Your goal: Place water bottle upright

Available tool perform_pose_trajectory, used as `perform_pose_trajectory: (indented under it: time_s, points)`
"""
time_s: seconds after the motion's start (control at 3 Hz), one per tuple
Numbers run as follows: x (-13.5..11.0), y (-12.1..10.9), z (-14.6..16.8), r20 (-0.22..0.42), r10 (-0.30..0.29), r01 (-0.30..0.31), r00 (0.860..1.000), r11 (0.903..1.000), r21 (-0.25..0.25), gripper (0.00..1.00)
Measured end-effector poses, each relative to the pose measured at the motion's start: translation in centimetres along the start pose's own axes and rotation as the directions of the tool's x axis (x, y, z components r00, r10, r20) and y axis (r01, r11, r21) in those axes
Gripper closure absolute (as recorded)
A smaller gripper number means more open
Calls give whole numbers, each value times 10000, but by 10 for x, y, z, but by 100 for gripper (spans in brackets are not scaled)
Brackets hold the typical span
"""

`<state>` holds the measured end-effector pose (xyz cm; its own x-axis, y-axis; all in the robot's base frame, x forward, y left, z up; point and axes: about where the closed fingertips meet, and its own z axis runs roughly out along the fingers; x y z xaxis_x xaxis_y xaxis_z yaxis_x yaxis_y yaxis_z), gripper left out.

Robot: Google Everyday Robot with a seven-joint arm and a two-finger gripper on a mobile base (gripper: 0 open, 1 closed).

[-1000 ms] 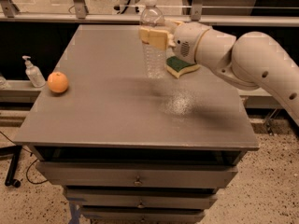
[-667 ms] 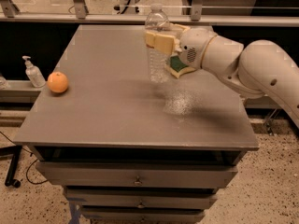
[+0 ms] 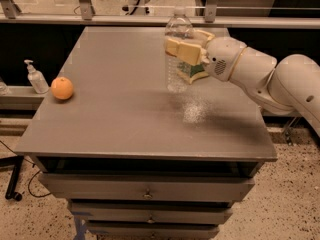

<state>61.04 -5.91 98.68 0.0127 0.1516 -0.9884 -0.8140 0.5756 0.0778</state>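
Camera view looks down on a grey bench (image 3: 110,119) from its front edge, with 3 drawers (image 3: 145,188) stacked beneath the nearest side. The front half of the top is bare apart from a bright patch of light (image 3: 194,111) right of centre. Further in, at the left edge, sits an orange (image 3: 62,88). Just beyond it, off the bench on a lower ledge, stands a small pump bottle (image 3: 34,78). Neither plays any part in this job.

Past the middle of the top is the water bottle (image 3: 178,30), upright with its cap on top. It is carried by the gripper (image 3: 186,59), which reaches in from the right on a white arm (image 3: 260,74). The bottle's base is over the far-centre part of the bench and looks very close to the surface. Whether it is touching or just above cannot be told from this angle.

My judgement is that the task is at the set-down step: the bottle is already vertical, so lowering and letting go are what is left. The next move calls for a straight, gentle descent until the base sits flat. Then the jaws should part evenly and pull back to the right without nudging the light bottle, which would tip easily.

The jaws are closed on the bottle's middle, spread only as wide as its body. 1 tan jaw crosses the front near the label, and the other sits higher on the right.

Behind it all, a rail (image 3: 150,19) runs along the far edge.
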Motion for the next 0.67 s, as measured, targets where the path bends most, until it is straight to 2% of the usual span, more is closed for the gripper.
perform_pose_trajectory:
  time_s: [0.33,0.67]
  points:
    - [9,5,-13,442,-191,222,9988,9972,-716,100]
    - [18,12,-21,680,-622,712,9957,9876,-1399,100]
